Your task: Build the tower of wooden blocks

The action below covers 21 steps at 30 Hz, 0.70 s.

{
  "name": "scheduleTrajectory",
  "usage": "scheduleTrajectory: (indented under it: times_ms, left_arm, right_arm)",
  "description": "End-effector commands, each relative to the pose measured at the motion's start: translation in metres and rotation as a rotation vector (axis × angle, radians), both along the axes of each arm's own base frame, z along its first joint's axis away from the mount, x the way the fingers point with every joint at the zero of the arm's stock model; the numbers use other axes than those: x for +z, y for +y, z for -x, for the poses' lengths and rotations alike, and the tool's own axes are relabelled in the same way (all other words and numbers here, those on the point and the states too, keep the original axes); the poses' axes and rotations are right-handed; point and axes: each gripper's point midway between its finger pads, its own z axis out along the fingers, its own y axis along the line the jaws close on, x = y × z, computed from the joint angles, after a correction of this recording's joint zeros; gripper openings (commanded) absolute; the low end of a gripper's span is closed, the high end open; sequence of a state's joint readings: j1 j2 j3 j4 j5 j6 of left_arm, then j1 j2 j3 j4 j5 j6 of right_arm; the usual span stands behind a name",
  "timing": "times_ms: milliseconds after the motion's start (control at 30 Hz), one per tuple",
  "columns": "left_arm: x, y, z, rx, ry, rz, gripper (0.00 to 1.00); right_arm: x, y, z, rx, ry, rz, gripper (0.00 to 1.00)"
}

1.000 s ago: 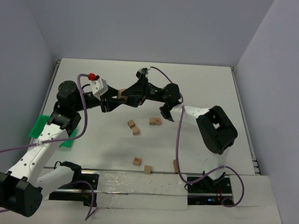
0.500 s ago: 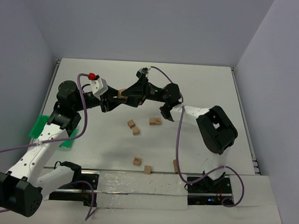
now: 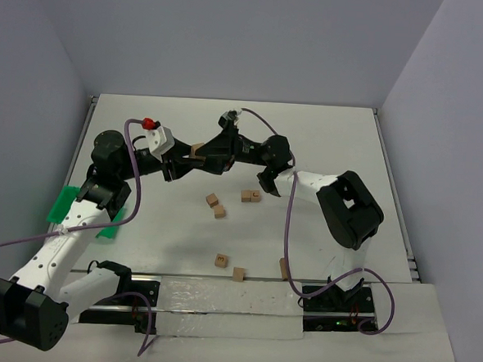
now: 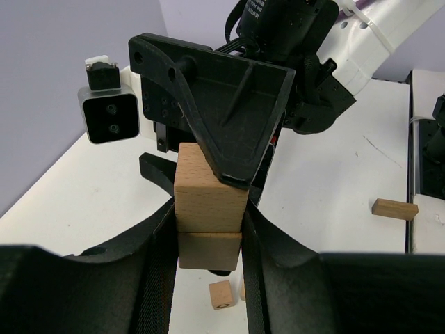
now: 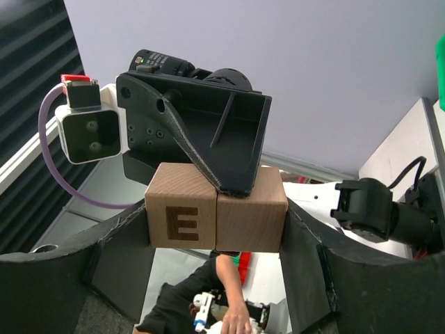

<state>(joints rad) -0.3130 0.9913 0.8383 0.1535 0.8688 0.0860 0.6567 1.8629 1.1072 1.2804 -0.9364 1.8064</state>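
Note:
Two tan wood blocks (image 3: 196, 152) are held pressed together in the air above the far middle of the table, between both grippers. In the left wrist view my left gripper (image 4: 208, 233) is shut on the pair, one block (image 4: 208, 191) over the other (image 4: 208, 252). In the right wrist view my right gripper (image 5: 216, 217) is shut across the same pair, a block marked E (image 5: 182, 219) beside a plain one (image 5: 250, 216). In the top view the left gripper (image 3: 185, 161) and right gripper (image 3: 212, 153) meet tip to tip. No tower stands on the table.
Loose wood blocks lie on the table: two (image 3: 215, 206) near the centre, two side by side to their right, one (image 3: 250, 196) with a dark mark, two (image 3: 230, 267) near the front. A longer wooden piece (image 3: 284, 268) lies by the right base. A green tray (image 3: 64, 205) sits under the left arm.

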Motion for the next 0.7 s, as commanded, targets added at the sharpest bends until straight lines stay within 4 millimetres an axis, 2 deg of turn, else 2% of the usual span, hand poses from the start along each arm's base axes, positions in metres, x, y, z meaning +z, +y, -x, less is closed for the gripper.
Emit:
scheduleTrajectory:
  times_ms: [0, 67, 200, 233, 300, 367, 400, 433, 533, 567, 633, 667]
  left_arm:
    - [0.017, -0.002, 0.006, -0.025, -0.062, 0.016, 0.09]
    - [0.016, 0.000, 0.003, 0.000, -0.051, 0.018, 0.29]
    - [0.007, 0.003, 0.002, 0.018, -0.018, -0.022, 0.95]
    - [0.006, 0.005, 0.003, 0.021, -0.013, -0.035, 0.99]
    - [0.005, 0.010, 0.002, 0.043, -0.014, -0.062, 0.99]
    - [-0.006, 0.018, 0.005, 0.067, 0.041, -0.088, 0.99]
    - [-0.005, 0.020, 0.005, 0.076, 0.046, -0.086, 0.99]
    - [-0.008, 0.026, 0.004, 0.100, 0.073, -0.086, 0.99]
    - [-0.012, 0.036, 0.001, 0.166, 0.142, -0.081, 0.99]
    - [-0.012, 0.041, -0.004, 0.212, 0.172, -0.078, 0.99]
    - [-0.012, 0.053, -0.018, 0.322, 0.219, -0.084, 0.99]
    - [-0.015, 0.057, -0.023, 0.359, 0.259, -0.083, 0.99]
  right_arm:
    - [0.027, -0.006, 0.009, 0.007, -0.104, -0.089, 0.36]
    - [0.027, -0.008, 0.008, 0.007, -0.112, -0.086, 0.22]
    - [0.025, -0.019, 0.002, -0.005, -0.156, -0.062, 0.02]
    - [0.024, -0.024, -0.001, -0.018, -0.175, -0.052, 0.00]
    - [0.021, -0.039, -0.013, -0.069, -0.227, -0.014, 0.00]
    - [0.008, -0.056, -0.023, -0.098, -0.237, 0.069, 0.00]
    - [0.014, -0.065, -0.026, -0.121, -0.256, 0.068, 0.00]
    - [0.006, -0.076, -0.032, -0.152, -0.273, 0.130, 0.00]
    - [-0.030, -0.105, -0.054, -0.231, -0.282, 0.352, 0.00]
    - [-0.054, -0.121, -0.062, -0.263, -0.305, 0.501, 0.00]
    - [-0.079, -0.147, -0.072, -0.327, -0.395, 0.734, 0.00]
    - [-0.097, -0.163, -0.079, -0.378, -0.386, 0.870, 0.00]
